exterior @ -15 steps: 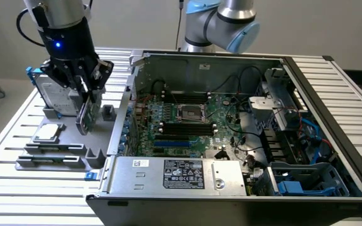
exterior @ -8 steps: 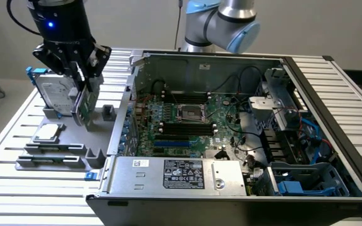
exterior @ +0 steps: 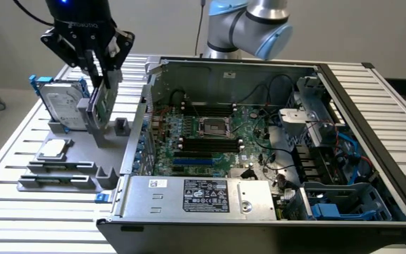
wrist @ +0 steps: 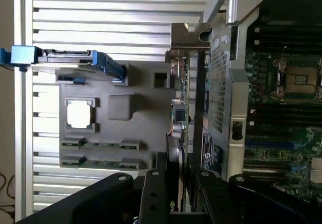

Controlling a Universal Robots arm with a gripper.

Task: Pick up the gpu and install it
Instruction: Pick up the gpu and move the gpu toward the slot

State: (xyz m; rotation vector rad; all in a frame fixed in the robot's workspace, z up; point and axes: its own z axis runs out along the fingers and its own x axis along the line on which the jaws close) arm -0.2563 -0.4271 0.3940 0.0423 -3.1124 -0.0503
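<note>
- One open computer case (exterior: 259, 235), centre and right of the exterior view.
- One grey holder (exterior: 76, 140), left.
- One hard drive (exterior: 62, 106).
- One gpu (exterior: 100, 106), upright, upper left.
- One processor chip (exterior: 53, 149).
- Two memory sticks (exterior: 58, 165).
- One gripper (exterior: 103, 80), jaws partly closed, clamping the gpu's top edge.

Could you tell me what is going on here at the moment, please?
A robot arm's gripper is at the top edge of the gpu. The gpu hangs from the gripper above the grey parts holder, next to a hard drive. The card is not yet installed. The open computer case sits beside the holder with its motherboard exposed. The card is already gripped.
</note>
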